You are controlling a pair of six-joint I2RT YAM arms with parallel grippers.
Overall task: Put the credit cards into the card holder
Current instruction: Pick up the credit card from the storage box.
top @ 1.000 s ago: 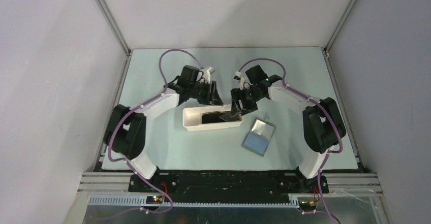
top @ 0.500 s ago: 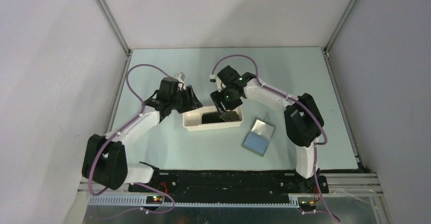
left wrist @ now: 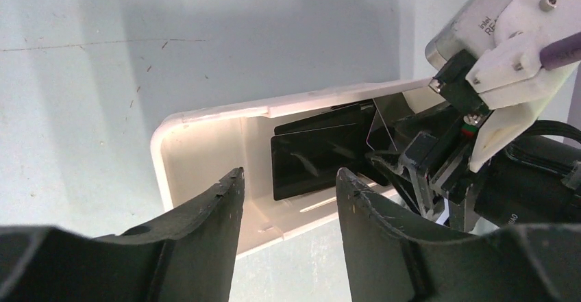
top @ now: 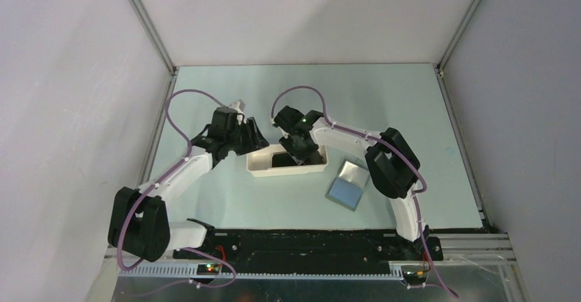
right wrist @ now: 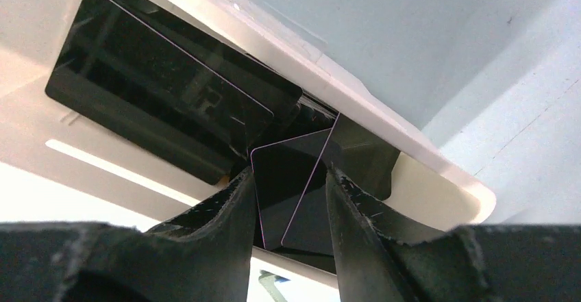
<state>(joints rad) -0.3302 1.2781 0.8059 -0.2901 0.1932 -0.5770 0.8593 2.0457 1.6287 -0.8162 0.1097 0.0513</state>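
Note:
Several black credit cards (right wrist: 151,96) lie stacked in the long white tray (top: 274,172); they also show in the left wrist view (left wrist: 315,158). My right gripper (top: 305,155) is down in the tray's right half. Its jaws (right wrist: 291,172) stand part open, with one black card (right wrist: 284,185) tilted up between them, off the stack. That card stays below the tray rim in the left wrist view (left wrist: 380,120). My left gripper (top: 259,140) is open and empty at the tray's left end (left wrist: 288,175). The card holder (top: 348,184) lies open, blue-grey inside up, right of the tray.
The tray's walls (left wrist: 205,117) hem in my right gripper, and the two wrists are close together over it. The right arm's elbow (top: 390,165) hangs just beyond the card holder. Grey side walls and frame posts (top: 147,21) bound the table.
My right gripper has moved down and a little left into the tray and is closing on the tilted card. My left arm swung left and drew back to the tray's left end, then stayed almost still.

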